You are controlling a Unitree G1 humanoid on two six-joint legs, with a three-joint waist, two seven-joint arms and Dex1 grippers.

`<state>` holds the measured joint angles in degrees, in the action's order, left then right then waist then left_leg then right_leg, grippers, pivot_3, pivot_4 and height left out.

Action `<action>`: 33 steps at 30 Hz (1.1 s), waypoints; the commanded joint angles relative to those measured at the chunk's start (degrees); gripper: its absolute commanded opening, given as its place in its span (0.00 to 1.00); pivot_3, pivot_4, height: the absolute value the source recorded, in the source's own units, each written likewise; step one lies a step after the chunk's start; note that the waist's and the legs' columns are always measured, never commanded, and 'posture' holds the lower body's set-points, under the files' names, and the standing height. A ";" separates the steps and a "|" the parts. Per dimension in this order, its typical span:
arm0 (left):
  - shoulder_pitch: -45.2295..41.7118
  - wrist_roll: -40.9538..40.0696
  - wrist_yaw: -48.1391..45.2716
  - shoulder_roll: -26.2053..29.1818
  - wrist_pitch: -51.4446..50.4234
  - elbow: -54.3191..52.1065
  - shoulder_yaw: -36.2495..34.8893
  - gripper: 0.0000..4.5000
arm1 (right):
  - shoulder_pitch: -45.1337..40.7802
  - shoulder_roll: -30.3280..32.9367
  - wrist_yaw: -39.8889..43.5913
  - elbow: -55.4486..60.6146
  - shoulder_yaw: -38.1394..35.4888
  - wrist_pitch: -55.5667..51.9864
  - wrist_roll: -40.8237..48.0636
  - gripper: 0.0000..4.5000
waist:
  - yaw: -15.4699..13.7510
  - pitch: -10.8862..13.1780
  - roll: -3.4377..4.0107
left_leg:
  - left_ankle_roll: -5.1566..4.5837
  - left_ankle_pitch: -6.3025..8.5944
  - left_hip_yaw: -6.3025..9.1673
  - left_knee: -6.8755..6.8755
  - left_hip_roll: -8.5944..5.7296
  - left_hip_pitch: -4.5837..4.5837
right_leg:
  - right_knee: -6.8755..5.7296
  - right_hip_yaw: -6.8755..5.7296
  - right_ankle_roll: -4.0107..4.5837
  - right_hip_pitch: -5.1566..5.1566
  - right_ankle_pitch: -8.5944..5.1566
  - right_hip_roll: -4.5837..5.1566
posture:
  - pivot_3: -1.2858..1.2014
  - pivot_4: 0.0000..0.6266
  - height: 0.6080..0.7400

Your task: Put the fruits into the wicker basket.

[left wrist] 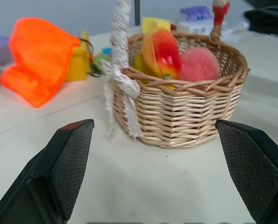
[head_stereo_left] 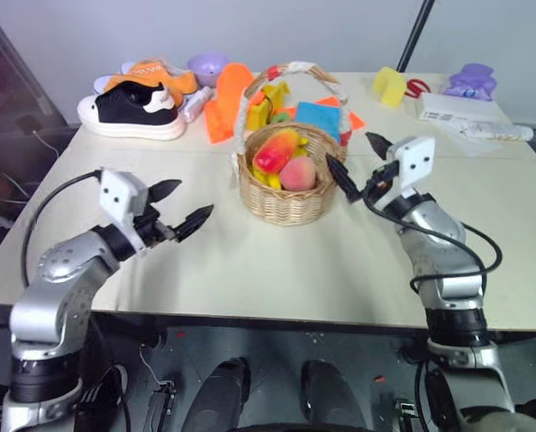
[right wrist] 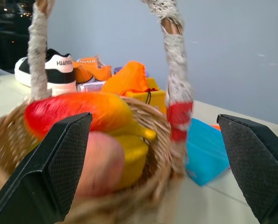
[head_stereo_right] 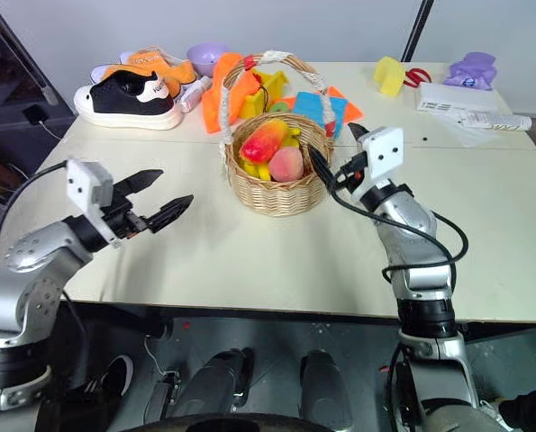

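Observation:
The wicker basket (head_stereo_left: 286, 205) stands mid-table, its arched handle (head_stereo_left: 290, 69) wrapped in white and red. Inside it lie the fruits: a red-to-yellow mango (head_stereo_left: 278, 150) leaning over a pink peach (head_stereo_left: 297, 173), with yellow bananas (head_stereo_left: 269, 176) beside them. My left gripper (head_stereo_left: 195, 197) hovers open and empty over the table, left of the basket and clear of it. From the left wrist, the basket (left wrist: 185, 121) sits a short way ahead. My right gripper (head_stereo_left: 349, 148) is open and empty, close against the basket's right rim, with the mango (right wrist: 73, 112) and peach (right wrist: 99, 158) between its fingers' line of sight.
At the back left are a black-and-white shoe (head_stereo_left: 132, 110), an orange shoe (head_stereo_left: 155, 76), a purple bowl (head_stereo_left: 207, 65) and an orange cloth (head_stereo_left: 227, 103). Blue and yellow toys (head_stereo_left: 317, 117) lie behind the basket. A yellow block (head_stereo_left: 389, 85), white box (head_stereo_left: 452, 108) and purple toy (head_stereo_left: 470, 81) sit back right.

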<state>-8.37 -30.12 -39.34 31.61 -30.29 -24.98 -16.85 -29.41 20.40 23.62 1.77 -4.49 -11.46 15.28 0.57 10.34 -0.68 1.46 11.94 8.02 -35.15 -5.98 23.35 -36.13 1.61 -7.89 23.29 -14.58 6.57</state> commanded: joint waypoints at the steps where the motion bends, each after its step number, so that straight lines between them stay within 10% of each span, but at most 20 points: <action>1: 3.85 -2.57 -1.56 1.34 2.35 -3.72 -3.90 0.99 | -5.68 -1.17 -1.57 -5.07 0.11 1.55 -1.91 1.00 | 0.20 0.00 0.01 | 0.00 0.00 -0.01 0.00 0.01 -0.01 | -0.01 0.00 0.00 0.01 0.00 0.00 | 0.52 0.24 1.00; 9: 13.29 -4.66 -3.49 2.19 6.97 -6.30 -8.39 0.99 | -12.82 -2.25 -1.12 -19.52 1.23 5.55 -5.60 1.00 | 0.24 0.00 0.03 | 0.01 0.00 -0.03 0.07 0.09 -0.02 | -0.02 0.00 0.05 0.05 0.02 -0.07 | 0.52 0.24 1.00; 13: 15.07 -5.25 -2.70 1.50 7.61 -6.70 -7.86 1.00 | -13.68 -3.13 -0.28 -20.99 0.18 6.50 -4.37 0.72 | 0.32 0.01 0.04 | 0.01 0.00 -0.05 0.06 0.08 -0.02 | -0.01 0.02 0.06 0.05 0.02 -0.06 | 0.52 0.24 1.00; 19: 13.49 -4.97 -2.39 1.62 8.38 -5.67 -5.89 1.00 | -12.99 -3.55 0.59 -19.41 -0.47 6.24 -3.42 0.05 | 0.36 0.01 0.04 | 0.01 0.00 -0.04 0.07 0.08 -0.02 | -0.01 0.02 0.06 0.06 0.02 -0.07 | 0.52 0.24 1.00; 33: 4.64 -4.41 -7.12 1.85 9.62 1.50 1.52 1.00 | -4.79 4.82 -1.34 -5.92 -11.85 4.55 0.64 0.00 | -0.08 0.07 0.13 | 0.00 0.00 -0.03 0.08 0.02 0.04 | 0.03 0.01 0.06 0.09 0.03 -0.02 | 0.52 0.24 1.00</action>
<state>-2.22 -34.89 -45.10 33.07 -22.82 -24.17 -16.26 -34.34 23.04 23.18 -8.76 -11.34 -7.80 13.82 0.49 10.41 -0.55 1.46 11.93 8.01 -35.08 -5.96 23.40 -36.11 1.61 -7.83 23.37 -14.55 6.55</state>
